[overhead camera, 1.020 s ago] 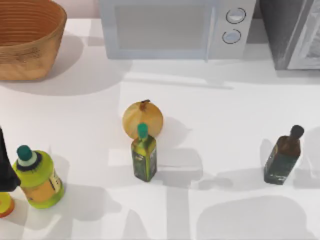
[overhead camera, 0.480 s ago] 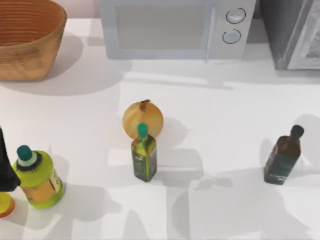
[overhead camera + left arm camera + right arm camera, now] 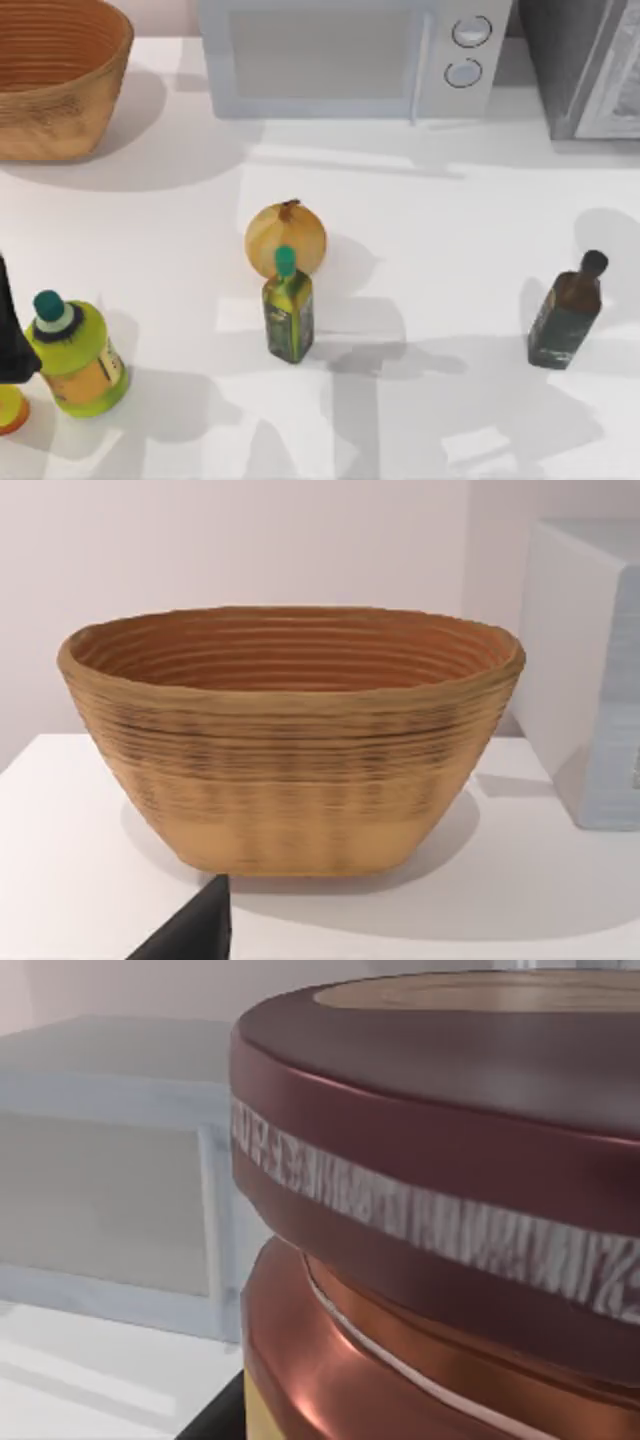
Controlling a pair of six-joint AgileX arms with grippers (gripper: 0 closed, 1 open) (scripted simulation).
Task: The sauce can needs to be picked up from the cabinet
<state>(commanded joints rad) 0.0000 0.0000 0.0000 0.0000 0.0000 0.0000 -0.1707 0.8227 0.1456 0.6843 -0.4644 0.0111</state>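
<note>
Surface, top view: white table (image 3: 450, 230), lit, with shadows falling across its near part.
Landmark, top view: white microwave (image 3: 350, 55) with two round knobs, standing at the back edge of the table.
Cabinet, top view: dark grey speckled cabinet (image 3: 560, 60) with a pale framed door, just right of the microwave.
Basket, top view: woven basket (image 3: 55, 75), left of the microwave, apart from it.
Onion, top view: round tan onion (image 3: 285, 235), in front of the microwave, well apart.
Green-capped bottle, top view: olive bottle (image 3: 288, 310), upright, just in front of the onion.
Dark bottle, top view: brown black-capped bottle (image 3: 568, 310), upright, in front of the microwave and to the right.
Yellow bottle, top view: yellow-green bottle (image 3: 75, 355), far in front and left of the microwave.
Left wrist view: the basket (image 3: 290, 740) on the table, a corner of the microwave (image 3: 590, 670) beside it; left gripper jaws, cannot tell.
Right wrist view: sauce can (image 3: 450, 1210) very close up, maroon top with tan patch, orange-brown side, the microwave (image 3: 110, 1200) pale behind it.
Right gripper: whether the jaws are spread or pinching the can, I cannot tell.
</note>
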